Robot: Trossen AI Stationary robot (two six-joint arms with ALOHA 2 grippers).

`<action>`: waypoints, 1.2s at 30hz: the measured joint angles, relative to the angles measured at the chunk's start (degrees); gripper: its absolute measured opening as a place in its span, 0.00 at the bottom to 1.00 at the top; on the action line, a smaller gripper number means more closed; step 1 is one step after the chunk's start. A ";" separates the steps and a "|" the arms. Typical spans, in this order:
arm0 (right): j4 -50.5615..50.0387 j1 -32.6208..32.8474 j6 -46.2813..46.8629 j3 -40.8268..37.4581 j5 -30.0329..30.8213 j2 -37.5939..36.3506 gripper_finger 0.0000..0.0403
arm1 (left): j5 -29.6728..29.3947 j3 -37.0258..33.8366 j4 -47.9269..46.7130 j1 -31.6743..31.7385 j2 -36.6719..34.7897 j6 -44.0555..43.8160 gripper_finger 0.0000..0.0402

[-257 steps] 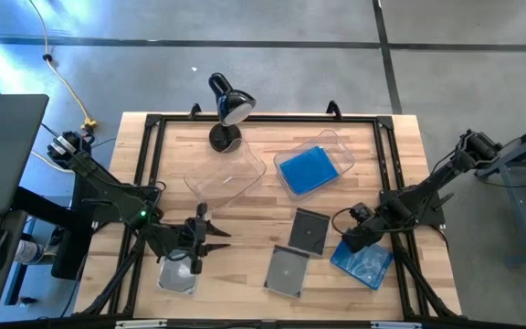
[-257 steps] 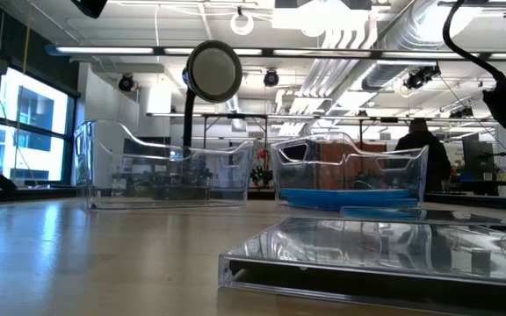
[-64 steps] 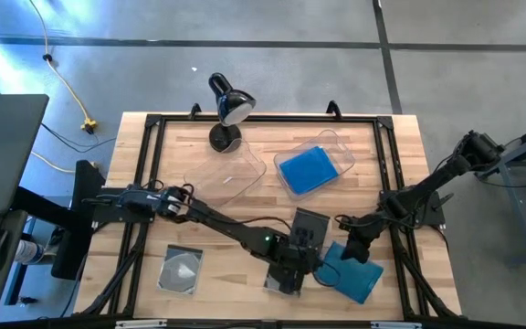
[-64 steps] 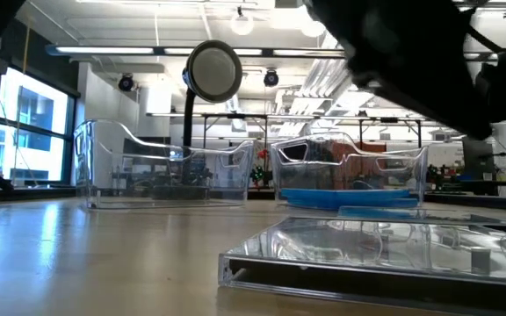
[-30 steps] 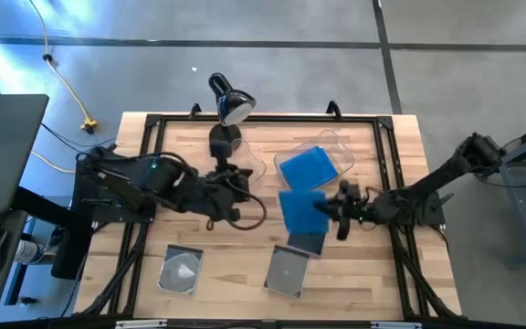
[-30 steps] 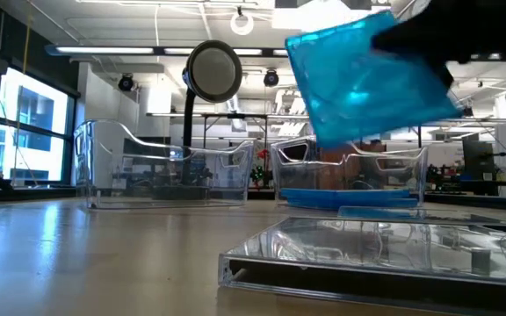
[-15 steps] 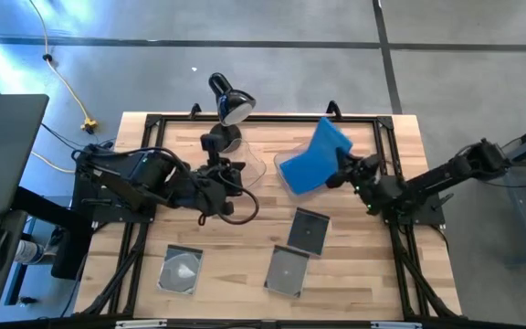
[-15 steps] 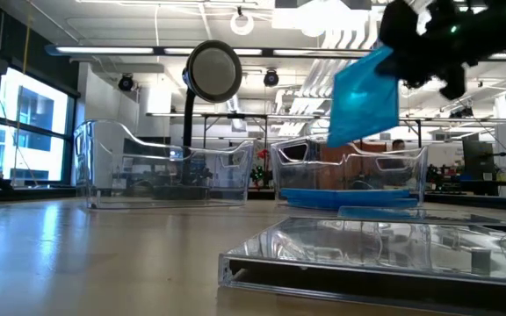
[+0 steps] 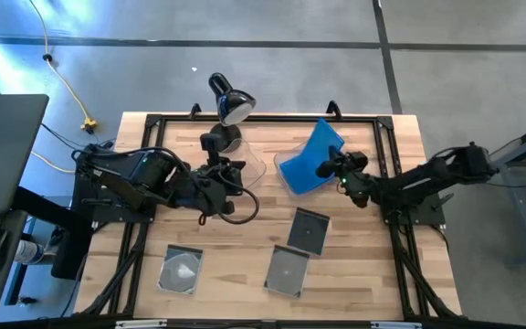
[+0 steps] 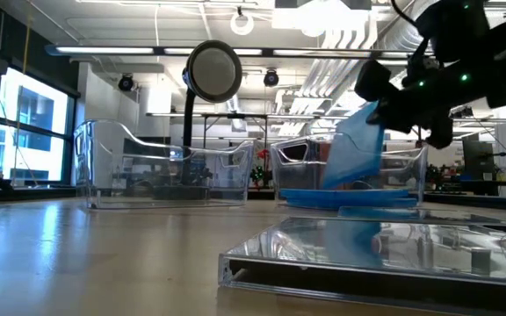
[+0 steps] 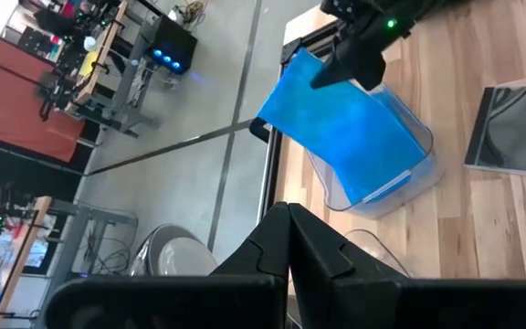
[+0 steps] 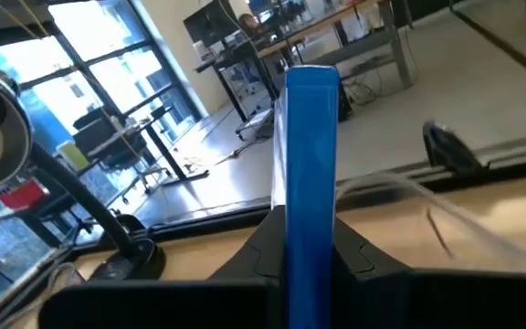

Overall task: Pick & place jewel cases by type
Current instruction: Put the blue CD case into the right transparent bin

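Sorting is partway through, by my reading: my right tool [image 9: 334,167] is clamped on a blue jewel case [image 9: 320,146], tilted steeply over the clear bin [image 9: 343,152] near the desk's far edge, where at least one blue case [image 9: 298,174] already lies. The second clear bin [image 9: 256,164] beside the desk lamp [image 9: 229,108] shows nothing inside that I can see. Three dark grey cases are left on the desk [image 9: 400,128] toward the near edge [image 9: 310,229] [image 9: 287,270] [image 9: 180,270]. My left tool [image 9: 210,146] hangs pinched shut and empty over that second bin.
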 joint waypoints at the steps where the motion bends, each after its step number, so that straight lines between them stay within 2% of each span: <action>1: 0.33 -0.13 1.27 0.17 -0.09 1.10 0.04 | -0.02 0.00 0.02 0.00 0.00 0.01 0.00; 5: 3.34 -0.15 3.13 1.11 -1.35 5.28 0.04 | -0.02 0.00 0.02 0.00 0.02 0.00 0.00; 8: 4.24 -0.15 0.48 2.27 -3.73 7.14 0.06 | 0.00 0.00 0.04 0.00 0.02 -0.02 0.00; 15: 3.00 -0.15 -5.60 4.06 -7.96 8.55 0.20 | 0.02 0.00 0.04 0.00 0.02 -0.03 0.00; 19: 2.68 -0.15 -6.49 4.10 -5.00 8.55 0.28 | 0.28 0.00 0.04 0.00 0.04 -0.04 0.00; 23: 3.03 -0.16 -14.25 4.10 -2.40 8.35 0.33 | 0.46 0.00 0.02 0.00 0.04 -0.04 0.00; 27: 6.79 -0.16 -22.18 4.10 -0.80 8.33 0.35 | 0.46 0.00 0.00 0.00 0.04 -0.04 0.00; 36: 15.77 -0.66 -38.17 4.10 8.48 8.29 0.35 | 0.48 0.00 -0.17 0.00 0.07 -0.04 0.00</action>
